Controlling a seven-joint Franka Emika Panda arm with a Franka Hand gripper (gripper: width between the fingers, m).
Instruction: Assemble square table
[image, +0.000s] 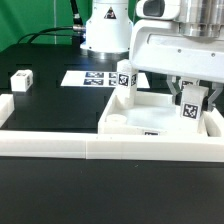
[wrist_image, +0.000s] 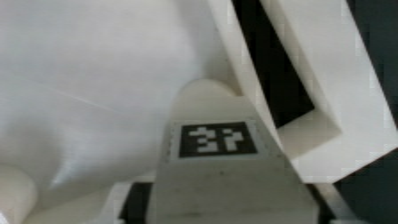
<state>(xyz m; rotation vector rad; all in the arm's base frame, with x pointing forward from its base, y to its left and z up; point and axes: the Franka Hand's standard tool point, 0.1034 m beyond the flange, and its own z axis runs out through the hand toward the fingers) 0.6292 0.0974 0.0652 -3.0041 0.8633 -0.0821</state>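
Observation:
The white square table slab (image: 128, 118) lies against the border wall at the exterior view's right. One white tagged leg (image: 125, 79) stands upright at its far corner. My gripper (image: 191, 97) is shut on a second tagged leg (image: 188, 110), held upright at the slab's right side; whether the leg is seated in the slab is hidden. In the wrist view this leg (wrist_image: 221, 140) fills the gap between my gripper's (wrist_image: 217, 208) jaws, with the slab (wrist_image: 89, 90) beyond it. A loose leg block (image: 20, 80) lies at the left. The other leg stands behind the held one, partly hidden by my gripper.
The long low white border wall (image: 70, 148) runs along the front and up the left side. The marker board (image: 90, 77) lies at the back on the black table. The robot base (image: 105, 30) stands behind it.

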